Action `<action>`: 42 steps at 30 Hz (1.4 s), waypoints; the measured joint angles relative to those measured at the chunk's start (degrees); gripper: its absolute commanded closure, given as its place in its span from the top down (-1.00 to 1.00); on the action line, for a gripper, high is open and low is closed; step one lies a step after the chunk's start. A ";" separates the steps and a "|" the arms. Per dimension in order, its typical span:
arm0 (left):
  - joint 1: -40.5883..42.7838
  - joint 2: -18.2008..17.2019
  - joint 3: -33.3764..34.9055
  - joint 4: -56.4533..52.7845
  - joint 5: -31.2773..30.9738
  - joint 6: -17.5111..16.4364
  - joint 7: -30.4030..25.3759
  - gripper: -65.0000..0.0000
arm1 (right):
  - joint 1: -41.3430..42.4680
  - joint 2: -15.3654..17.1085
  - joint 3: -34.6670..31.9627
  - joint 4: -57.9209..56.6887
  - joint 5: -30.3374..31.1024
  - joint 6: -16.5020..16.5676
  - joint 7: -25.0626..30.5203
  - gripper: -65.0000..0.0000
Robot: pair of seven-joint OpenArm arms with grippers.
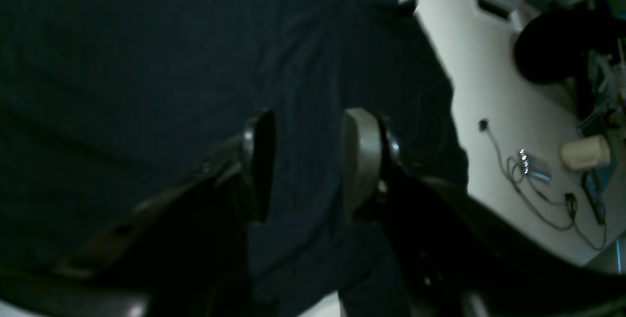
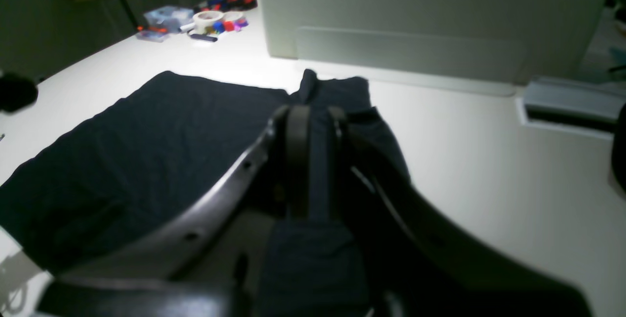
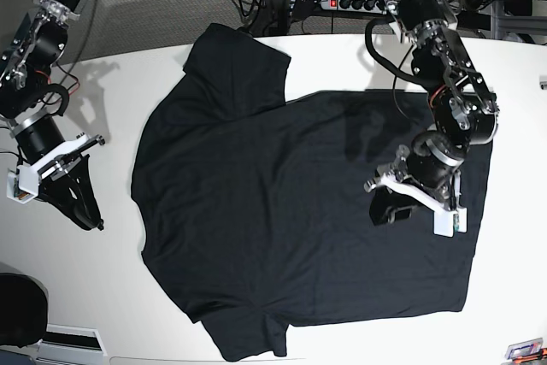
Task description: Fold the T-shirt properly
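The black T-shirt [image 3: 273, 203] lies spread flat on the white table [image 3: 111, 279], with its sleeves toward the left and its hem toward the right. My left gripper [image 3: 380, 201] hovers high over the cloth near the hem. In the left wrist view it [image 1: 310, 121] is open, with a soft ridge of the T-shirt [image 1: 146, 62] showing between the fingers. My right gripper [image 3: 85, 211] hangs over bare table left of the T-shirt, fingers close together and holding nothing. In the right wrist view it [image 2: 318, 116] points toward a sleeve [image 2: 342, 89].
A power strip and tangled cables [image 3: 342, 2] lie along the back edge. A black round object [image 3: 17, 314] and a white slotted unit [image 3: 68, 341] sit at the front left corner. A thin cable [image 1: 538, 199] and a cream roll [image 1: 584, 153] lie beside the shirt. Tape rolls and small coloured items [image 2: 210, 18] are farther off.
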State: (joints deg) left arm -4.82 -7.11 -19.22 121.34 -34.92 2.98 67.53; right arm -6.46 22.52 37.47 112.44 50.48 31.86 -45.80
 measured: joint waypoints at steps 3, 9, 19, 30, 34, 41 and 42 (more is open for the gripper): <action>-0.44 0.11 0.00 0.00 -0.39 -0.02 0.22 -0.36 | 1.11 0.04 0.02 -0.04 -0.15 -0.37 0.02 -0.82; -0.24 0.15 0.09 0.07 -0.68 -0.02 0.20 -0.36 | 0.52 0.07 0.00 0.02 -0.04 -0.24 -2.19 -0.82; 10.12 -10.60 -0.79 0.28 -9.07 -0.26 -0.31 -0.36 | -11.87 7.85 1.81 0.28 7.61 0.00 -6.34 -0.82; 31.47 -30.36 14.25 0.15 0.46 0.44 -32.57 -0.36 | -30.42 13.14 -8.11 0.20 -30.03 3.15 14.75 -0.82; 41.00 -30.32 19.32 -0.15 23.32 2.93 -54.34 -0.36 | -35.78 5.81 -10.88 0.26 -46.97 4.28 25.46 -0.82; 47.87 -26.51 19.06 0.02 25.05 3.41 -61.64 -0.36 | -36.76 -3.93 -3.23 0.39 -53.20 7.58 34.49 -0.81; 49.37 -26.53 19.06 0.04 27.52 3.43 -61.59 -0.36 | -38.03 -4.72 -3.08 0.35 -56.85 7.80 37.18 -0.81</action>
State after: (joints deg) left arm 44.56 -33.65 -0.16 121.38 -7.40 6.42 5.93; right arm -44.49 17.80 34.39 112.79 -6.37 39.66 -8.62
